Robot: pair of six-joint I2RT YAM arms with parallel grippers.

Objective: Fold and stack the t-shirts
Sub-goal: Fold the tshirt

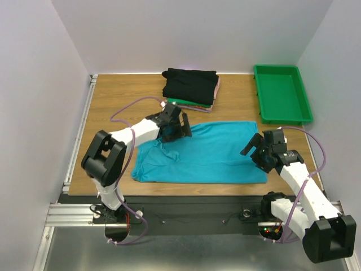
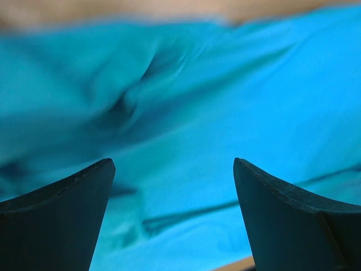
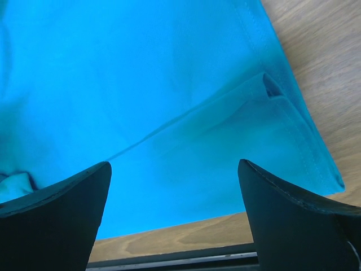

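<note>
Two arms are working over the teal t-shirt [image 1: 208, 152] lying spread at the table's [image 1: 113, 101] centre. The left gripper [image 1: 179, 129], jaws wide and empty, is hanging over its ten o'clock corner, and the right gripper [image 1: 254, 151], equally wide, over the four o'clock hem. The folded shirts [image 1: 190, 87] are sitting at twelve o'clock and the green tray [image 1: 281, 93] at two.

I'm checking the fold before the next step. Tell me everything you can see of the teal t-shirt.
The teal t-shirt is soft bright turquoise cloth, lying flat as a wide rectangle on the near half of the wooden table. It looks folded: layered stitched edges show at its near right corner. Its far left part is rumpled. The open left gripper hangs over that rumple, the open right gripper over the right edge; neither touches the cloth.
</note>
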